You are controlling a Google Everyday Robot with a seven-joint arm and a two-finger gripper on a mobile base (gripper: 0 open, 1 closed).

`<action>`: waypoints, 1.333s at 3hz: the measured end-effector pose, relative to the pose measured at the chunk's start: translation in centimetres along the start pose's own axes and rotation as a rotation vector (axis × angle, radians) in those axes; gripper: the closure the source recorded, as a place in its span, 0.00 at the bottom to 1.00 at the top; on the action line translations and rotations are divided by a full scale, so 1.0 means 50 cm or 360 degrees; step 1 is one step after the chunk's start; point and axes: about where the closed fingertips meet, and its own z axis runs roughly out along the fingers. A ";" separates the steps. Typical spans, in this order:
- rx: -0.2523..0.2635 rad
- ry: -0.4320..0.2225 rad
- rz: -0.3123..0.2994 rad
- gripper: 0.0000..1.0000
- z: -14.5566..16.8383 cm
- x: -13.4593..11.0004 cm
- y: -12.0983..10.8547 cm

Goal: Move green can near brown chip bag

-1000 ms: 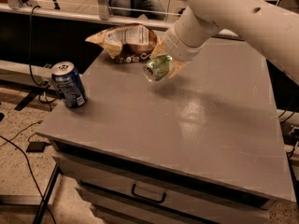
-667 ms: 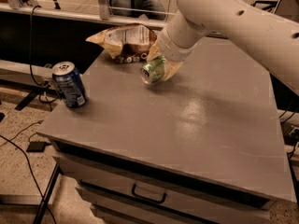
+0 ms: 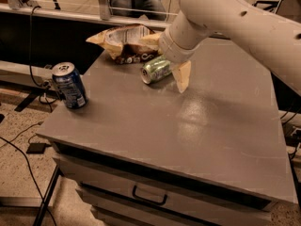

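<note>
The green can (image 3: 155, 69) lies on its side on the grey table (image 3: 197, 135), just in front of the brown chip bag (image 3: 123, 42) at the table's back left. My gripper (image 3: 166, 59) hangs over the can's right end. One tan finger (image 3: 182, 76) points down to the right of the can, and the other (image 3: 150, 40) is by the bag. The fingers stand wide apart and the can rests on the table between them.
A dark blue can (image 3: 69, 85) stands upright near the table's left edge. A drawer with a handle (image 3: 149, 195) is under the front edge. Cables run over the floor at the left.
The arm stayed almost still and let go of the green can near the bag. The can now lies on the table, and the fingers have spread apart from it.
</note>
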 end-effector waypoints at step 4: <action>-0.0038 0.0012 0.0338 0.00 -0.112 0.152 -0.022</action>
